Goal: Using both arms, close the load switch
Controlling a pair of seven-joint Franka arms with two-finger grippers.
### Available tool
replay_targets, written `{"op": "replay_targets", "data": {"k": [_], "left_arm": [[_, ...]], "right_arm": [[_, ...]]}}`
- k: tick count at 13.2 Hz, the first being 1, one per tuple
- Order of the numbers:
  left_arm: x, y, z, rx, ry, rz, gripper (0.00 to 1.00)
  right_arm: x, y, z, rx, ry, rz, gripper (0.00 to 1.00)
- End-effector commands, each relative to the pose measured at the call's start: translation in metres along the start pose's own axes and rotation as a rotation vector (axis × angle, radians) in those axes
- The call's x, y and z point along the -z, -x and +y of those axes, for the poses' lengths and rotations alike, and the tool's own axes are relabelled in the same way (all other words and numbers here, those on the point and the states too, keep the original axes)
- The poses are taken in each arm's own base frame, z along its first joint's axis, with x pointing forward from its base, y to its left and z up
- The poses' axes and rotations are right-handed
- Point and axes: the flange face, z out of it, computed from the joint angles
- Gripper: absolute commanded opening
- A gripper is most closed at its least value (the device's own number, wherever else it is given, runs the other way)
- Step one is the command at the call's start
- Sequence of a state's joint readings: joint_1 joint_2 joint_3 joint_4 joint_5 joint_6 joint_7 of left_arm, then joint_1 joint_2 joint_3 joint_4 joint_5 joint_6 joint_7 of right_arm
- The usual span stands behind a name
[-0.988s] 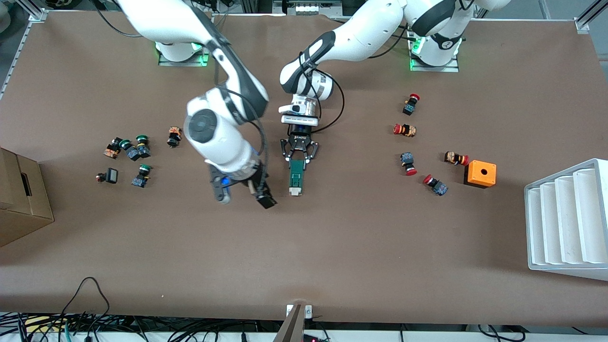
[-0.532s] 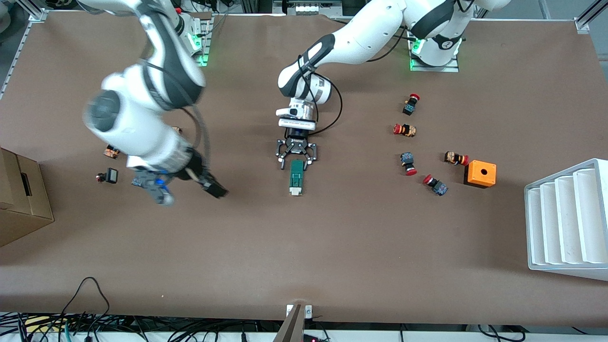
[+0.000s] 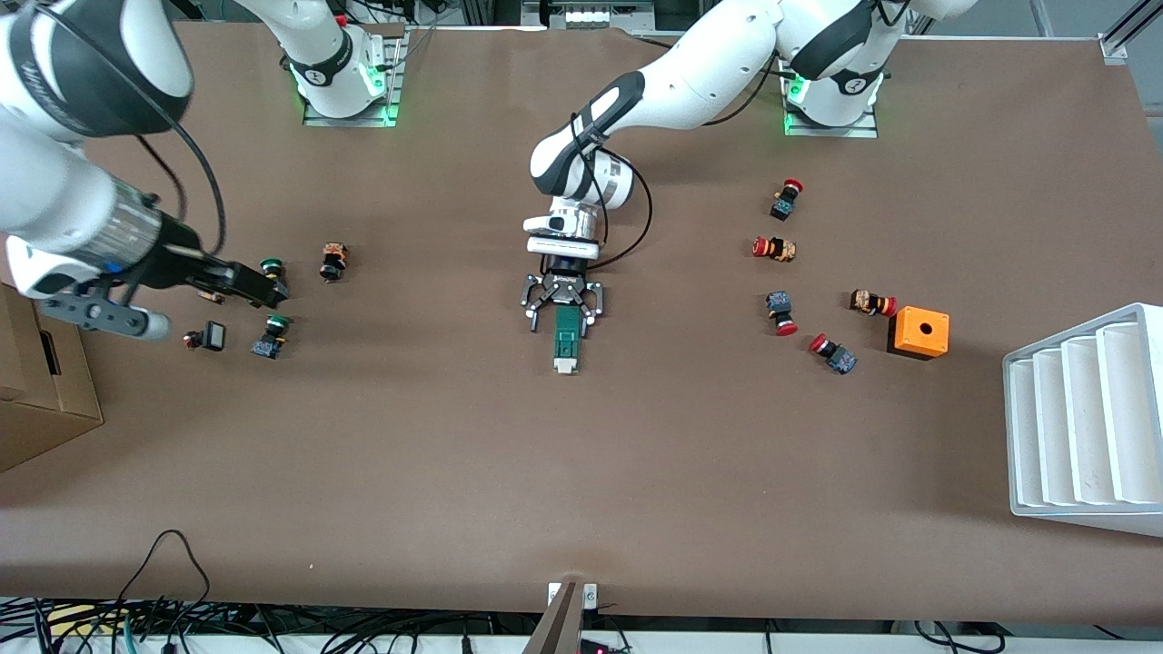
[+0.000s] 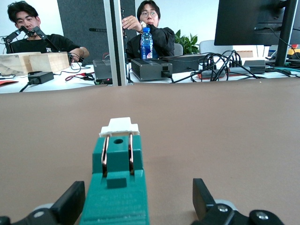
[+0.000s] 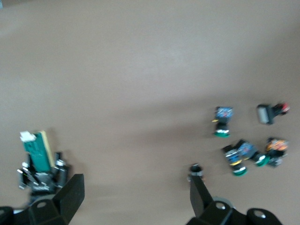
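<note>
The small dark-green rectangular load switch with a white tab (image 3: 567,340) lay mid-frame on the brown table (image 3: 636,454). Left gripper (image 3: 563,313) straddled its upper end, jaws apart; lifting off crooked could snag and drag it. Right gripper (image 3: 259,289), jaws apart, hung over the green-capped push buttons (image 3: 270,267) at frame left, well clear of them.

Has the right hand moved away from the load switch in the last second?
Yes. The right hand has swung from beside the load switch toward the right arm's end of the table, now over the green-capped push buttons.
</note>
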State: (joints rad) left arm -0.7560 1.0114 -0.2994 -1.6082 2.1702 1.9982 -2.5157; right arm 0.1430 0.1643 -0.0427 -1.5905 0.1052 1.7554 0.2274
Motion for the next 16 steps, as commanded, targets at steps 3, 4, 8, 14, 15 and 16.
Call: {"op": "replay_targets", "data": {"k": [3, 4, 8, 14, 15, 16], "left_arm": [[-0.001, -0.021, -0.002, -0.016, 0.016, -0.001, 1.0], [-0.002, -0.028, -0.002, -0.008, 0.014, 0.001, 1.0], [0.016, -0.051, -0.01, 0.0, 0.013, -0.034, 1.0], [0.079, -0.135, -0.028, 0.078, 0.052, -0.17, 1.0], [0.082, -0.151, -0.028, 0.091, 0.028, -0.212, 1.0], [0.084, -0.172, -0.025, 0.116, -0.009, -0.246, 1.0]], "right_arm": [[0.028, 0.015, 0.046, 0.214, 0.109, 0.041, 1.0], [0.035, 0.018, 0.048, 0.222, 0.134, 0.056, 1.0], [0.041, 0.021, 0.059, 0.214, 0.119, 0.083, 1.0], [0.047, 0.022, 0.051, 0.242, 0.123, 0.108, 1.0], [0.05, 0.022, 0.051, 0.245, 0.124, 0.113, 1.0], [0.056, 0.026, 0.049, 0.247, 0.115, 0.116, 1.0]]}}
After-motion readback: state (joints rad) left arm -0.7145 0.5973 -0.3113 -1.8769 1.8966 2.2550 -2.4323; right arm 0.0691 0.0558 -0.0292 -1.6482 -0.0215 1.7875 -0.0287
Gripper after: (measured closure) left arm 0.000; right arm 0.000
